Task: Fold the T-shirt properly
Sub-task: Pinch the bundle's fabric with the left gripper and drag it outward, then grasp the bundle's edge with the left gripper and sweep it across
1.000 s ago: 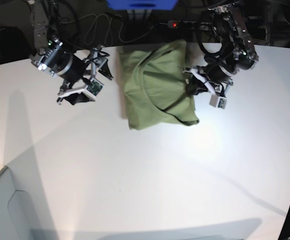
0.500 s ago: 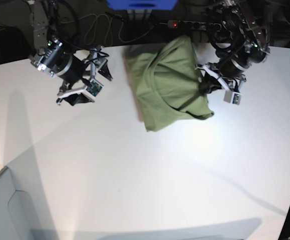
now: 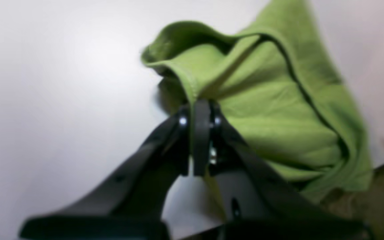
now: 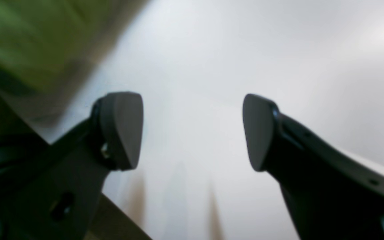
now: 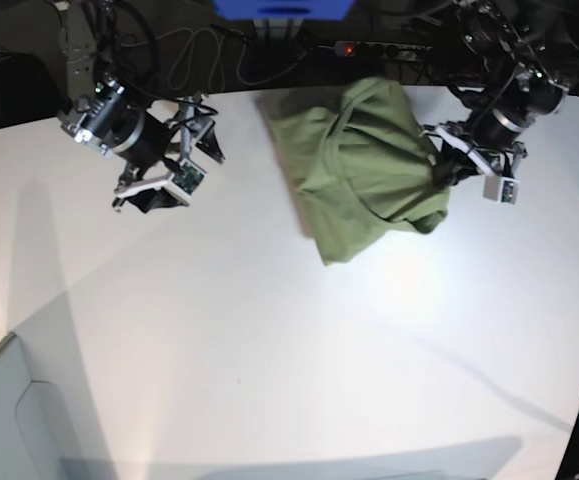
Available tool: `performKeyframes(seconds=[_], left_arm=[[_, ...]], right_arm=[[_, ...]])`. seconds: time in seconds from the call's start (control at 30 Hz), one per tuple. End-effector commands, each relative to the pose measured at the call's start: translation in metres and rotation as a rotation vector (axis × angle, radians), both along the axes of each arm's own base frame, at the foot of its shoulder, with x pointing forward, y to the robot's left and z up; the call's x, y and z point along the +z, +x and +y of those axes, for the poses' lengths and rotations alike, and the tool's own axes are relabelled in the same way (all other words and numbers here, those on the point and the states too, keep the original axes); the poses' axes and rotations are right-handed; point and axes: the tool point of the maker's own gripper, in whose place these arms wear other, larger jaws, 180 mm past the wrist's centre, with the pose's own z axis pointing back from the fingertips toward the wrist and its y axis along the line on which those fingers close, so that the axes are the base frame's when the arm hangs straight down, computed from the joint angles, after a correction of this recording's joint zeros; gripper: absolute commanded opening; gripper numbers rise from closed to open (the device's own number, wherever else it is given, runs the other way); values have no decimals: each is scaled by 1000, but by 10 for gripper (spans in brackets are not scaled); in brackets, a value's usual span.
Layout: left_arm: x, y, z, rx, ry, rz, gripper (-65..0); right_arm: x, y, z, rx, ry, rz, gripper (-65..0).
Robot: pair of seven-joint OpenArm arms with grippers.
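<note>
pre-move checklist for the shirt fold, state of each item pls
1. Left gripper shut on the T-shirt: ok, the jaws pinch a hemmed edge in the left wrist view.
2. Right gripper free: ok, open with nothing between the jaws, only the white table below.
3. Right gripper clear of the cloth: ok, the base view shows it apart from the shirt.
4. Shirt lying flat: not ok, it is bunched, with folds and a raised edge near the left gripper.
5. Shirt fully on the table: cannot tell, its far edge sits at the table's back edge.
6. Which part of the shirt is pinched: cannot tell.
</note>
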Motion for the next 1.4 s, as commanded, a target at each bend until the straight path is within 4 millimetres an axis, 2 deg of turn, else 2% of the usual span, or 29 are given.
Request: performKeyframes(seconds=[0.0, 0.2, 0.4, 0.6, 0.77, 0.83, 0.97, 1.07, 1.2, 1.37], left_arm=[[1, 2, -1, -3, -17, -13, -650], [-43, -10, 2, 38, -99, 114, -650], [-65, -22, 13, 54, -113, 189, -650], [-65, -25, 22, 49, -86, 201, -648], [-64, -30, 22, 47, -84, 203, -430], [-61, -33, 29, 67, -75, 198, -383], [-34, -34, 49, 117, -2, 133, -375], [-21, -35, 53, 126, 33, 103, -374], [-27, -38, 53, 132, 19, 120, -373], [-37, -42, 39, 143, -37, 135, -367]], right_arm=[[12, 6, 5, 25, 23, -42, -203], [14, 9, 9, 19, 36, -51, -203], [17, 13, 10, 19, 39, -63, -202], [20, 18, 10, 19, 38, -77, -202], [25, 22, 11, 19, 41, -94, -202], [26, 23, 14, 16, 54, -95, -202], [27, 24, 16, 15, 60, -99, -201], [30, 28, 16, 15, 60, -111, -201], [31, 28, 16, 15, 62, -111, -201], [30, 29, 16, 14, 60, -112, -200]])
